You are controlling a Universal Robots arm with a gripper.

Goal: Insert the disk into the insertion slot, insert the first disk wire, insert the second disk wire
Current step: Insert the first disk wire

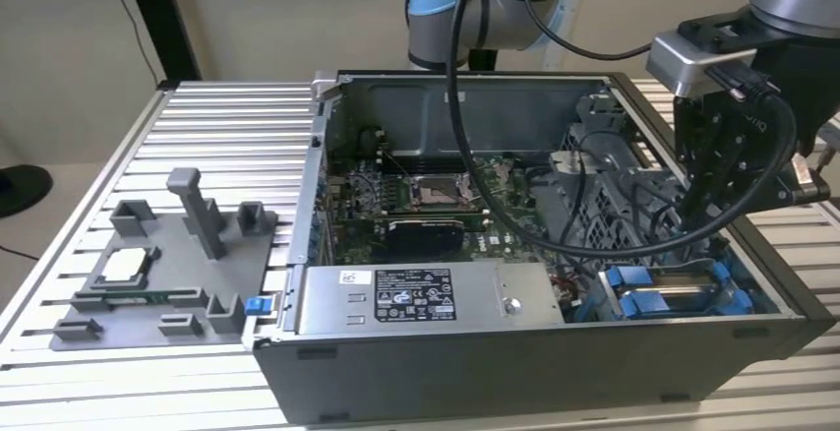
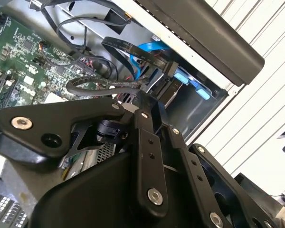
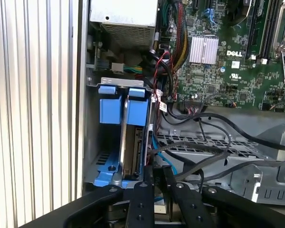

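The disk (image 3: 132, 147) stands on edge in its blue frame (image 3: 118, 110) inside the insertion slot (image 3: 92, 95), the drive bay at the case's front corner. In the exterior view the disk (image 1: 672, 289) lies low at the right of the open case. My gripper (image 3: 157, 170) hangs just above the disk's rear end, fingers (image 3: 147, 178) nearly together and shut on a black disk wire (image 2: 164, 91). A flat black wire (image 2: 128, 47) and a blue wire (image 2: 147, 47) run to the same spot. From outside, the gripper (image 1: 709, 226) is dipping into the case.
A grey power supply box (image 1: 420, 298) fills the case's front. The motherboard (image 1: 420, 200) lies behind it, with loose black cables (image 3: 213, 149) draped over the metal cage. A grey fixture (image 1: 164, 274) sits on the slatted table (image 1: 223, 126) at the exterior view's left.
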